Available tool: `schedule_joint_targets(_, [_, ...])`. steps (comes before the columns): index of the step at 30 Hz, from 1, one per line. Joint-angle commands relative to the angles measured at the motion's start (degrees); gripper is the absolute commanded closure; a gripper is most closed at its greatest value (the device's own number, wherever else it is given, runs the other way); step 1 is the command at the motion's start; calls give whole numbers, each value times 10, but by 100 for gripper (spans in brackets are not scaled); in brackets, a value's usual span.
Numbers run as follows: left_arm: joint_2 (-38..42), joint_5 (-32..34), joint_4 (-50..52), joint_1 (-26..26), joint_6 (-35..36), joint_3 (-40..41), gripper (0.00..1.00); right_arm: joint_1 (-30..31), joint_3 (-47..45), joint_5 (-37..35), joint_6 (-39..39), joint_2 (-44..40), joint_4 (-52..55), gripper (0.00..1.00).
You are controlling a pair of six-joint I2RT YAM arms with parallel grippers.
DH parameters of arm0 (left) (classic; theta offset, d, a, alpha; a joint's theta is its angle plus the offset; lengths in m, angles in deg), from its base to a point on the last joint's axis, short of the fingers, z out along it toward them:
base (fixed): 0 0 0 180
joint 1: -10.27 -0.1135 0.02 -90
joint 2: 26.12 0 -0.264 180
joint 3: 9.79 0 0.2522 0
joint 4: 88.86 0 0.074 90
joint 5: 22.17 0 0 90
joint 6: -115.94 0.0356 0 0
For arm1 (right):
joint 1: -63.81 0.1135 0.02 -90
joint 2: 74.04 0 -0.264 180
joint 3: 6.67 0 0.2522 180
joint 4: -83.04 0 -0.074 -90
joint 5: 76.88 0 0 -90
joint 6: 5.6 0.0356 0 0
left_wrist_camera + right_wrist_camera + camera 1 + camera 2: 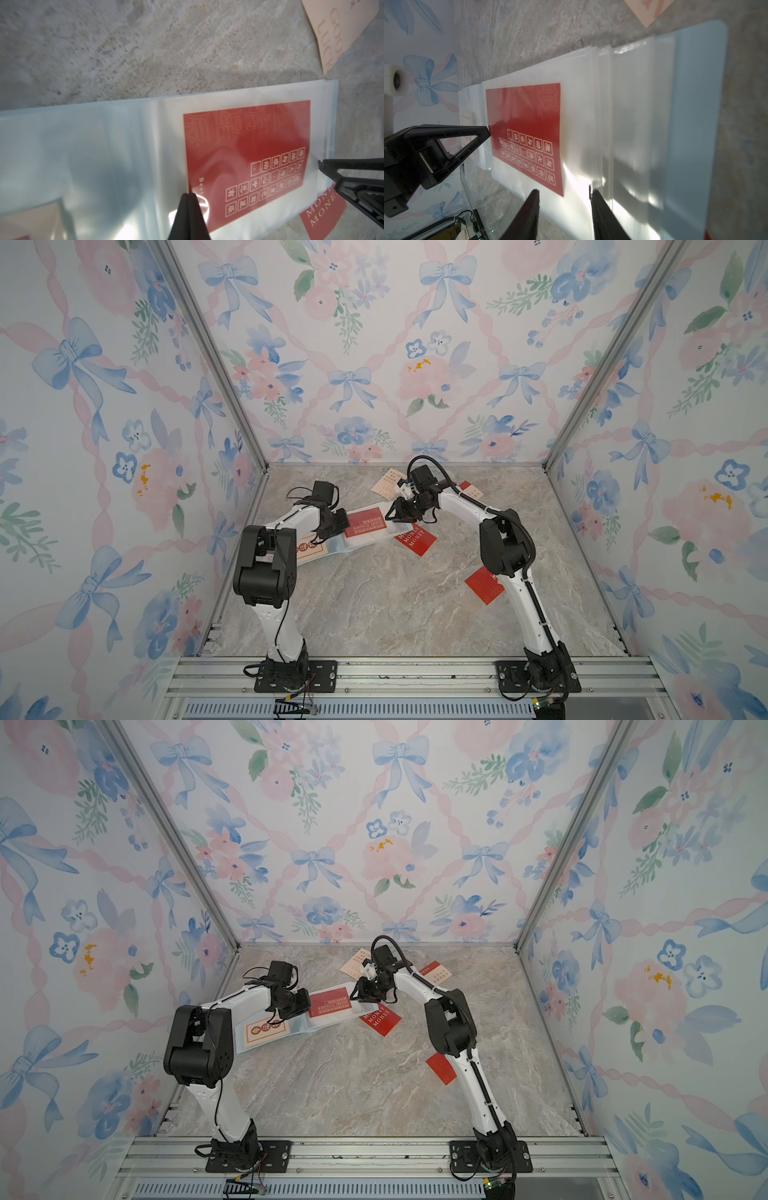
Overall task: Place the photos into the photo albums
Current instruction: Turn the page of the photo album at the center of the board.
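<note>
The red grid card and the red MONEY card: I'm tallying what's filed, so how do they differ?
The grid card lies on a page of the open album, apparently under clear film; the MONEY card lies on the table at its edge. The grid card shows boxed Chinese characters; the MONEY card shows English words. Both are red rectangles with pale print.

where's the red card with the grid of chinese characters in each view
In both top views: red grid card lies mid-table between the two end effectors.
Left wrist: card just beyond the shut left end effector.
Right wrist: card ahead of the open right end effector.
Shared landmark: the photo album page it lies on.
</note>
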Motion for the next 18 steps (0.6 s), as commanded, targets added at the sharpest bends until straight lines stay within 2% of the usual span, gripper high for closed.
schedule_joint_targets(1, [-17, 2, 10, 5, 8, 6, 100, 9, 14, 10, 5, 24, 25, 58])
schedule_joint_targets(12, [-24, 4, 8, 11, 6, 7, 100, -2, 6, -2, -1, 18, 26, 58])
schedule_joint_targets(18, [-32, 3, 5, 14, 4, 7, 100, 15, 31, 58, 27, 49, 6, 58])
